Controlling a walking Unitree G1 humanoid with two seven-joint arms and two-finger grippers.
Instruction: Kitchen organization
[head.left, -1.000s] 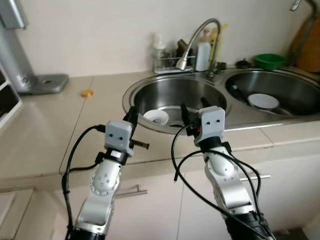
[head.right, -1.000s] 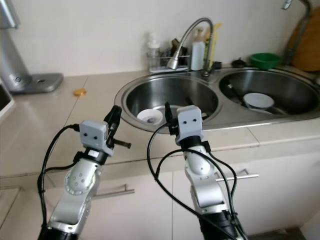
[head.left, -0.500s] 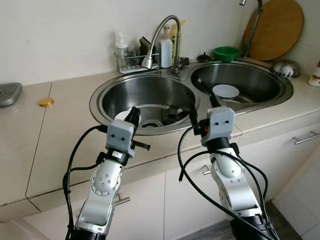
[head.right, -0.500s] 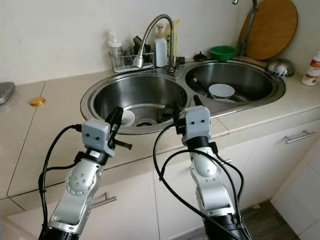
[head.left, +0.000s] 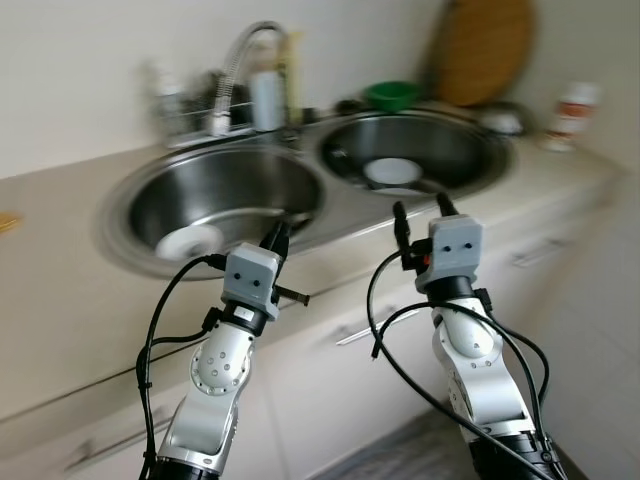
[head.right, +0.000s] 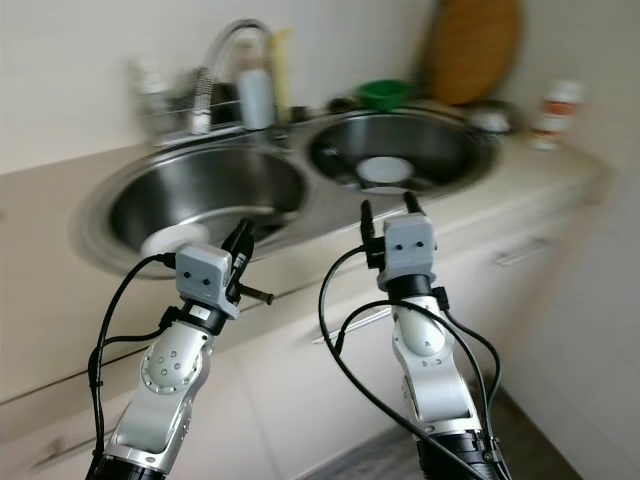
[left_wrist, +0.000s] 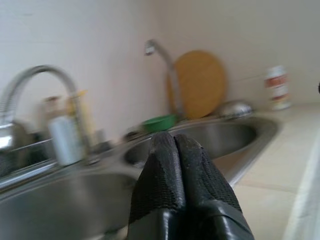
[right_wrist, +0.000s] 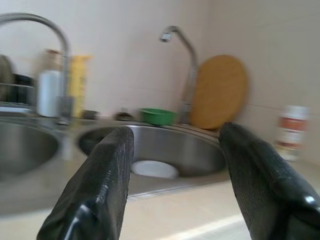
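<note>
Head views are motion-blurred; items behind the faucet (head.left: 235, 70) cannot be identified. The double sink (head.left: 300, 180) spans the upper half of the frame, a white dish (head.left: 187, 241) in the near-left basin, a white plate (head.left: 393, 171) in the far basin. The left claw (head.left: 276, 238) is pressed closed at lower centre; the right claw (head.left: 419, 211) is spread wide, empty, above the counter (head.left: 560, 185) front edge.

A pale wall (head.left: 90, 60) backs the beige surface (head.left: 60, 320); white cabinet doors (head.left: 330, 390) with bar handles stand below, above grey floor (head.left: 400, 450)
</note>
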